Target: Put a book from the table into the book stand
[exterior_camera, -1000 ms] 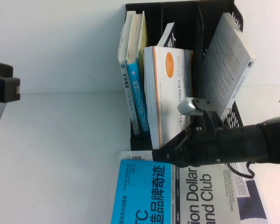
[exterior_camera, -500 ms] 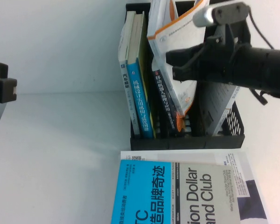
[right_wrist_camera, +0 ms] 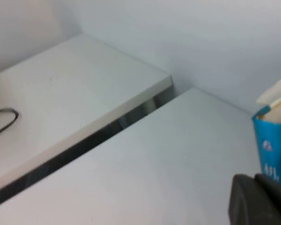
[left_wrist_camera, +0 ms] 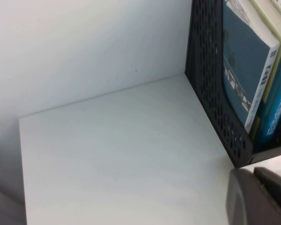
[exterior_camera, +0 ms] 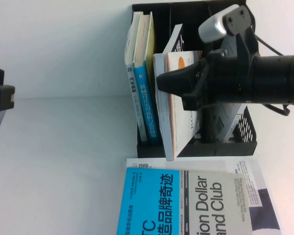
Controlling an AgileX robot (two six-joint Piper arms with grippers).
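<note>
Right claw (exterior_camera: 169,82) is up over the black stand (exterior_camera: 245,132), its dark fingers pointing toward the robot's left, reaching across the orange-and-white book (exterior_camera: 179,105). That book sits in the stand's middle slot, leaning, its lower corner poking out past the stand's front edge. The right claw is shut, not clamped on it. A white-spined book and a blue-spined one (exterior_camera: 142,93) stand upright in the stand's left slot. A blue-and-grey book (exterior_camera: 218,203) lies flat on the desk (exterior_camera: 63,161), just in front of the stand. Left claw (exterior_camera: 1,95) hangs at the far left edge, well apart from everything; it is shut and empty too.
</note>
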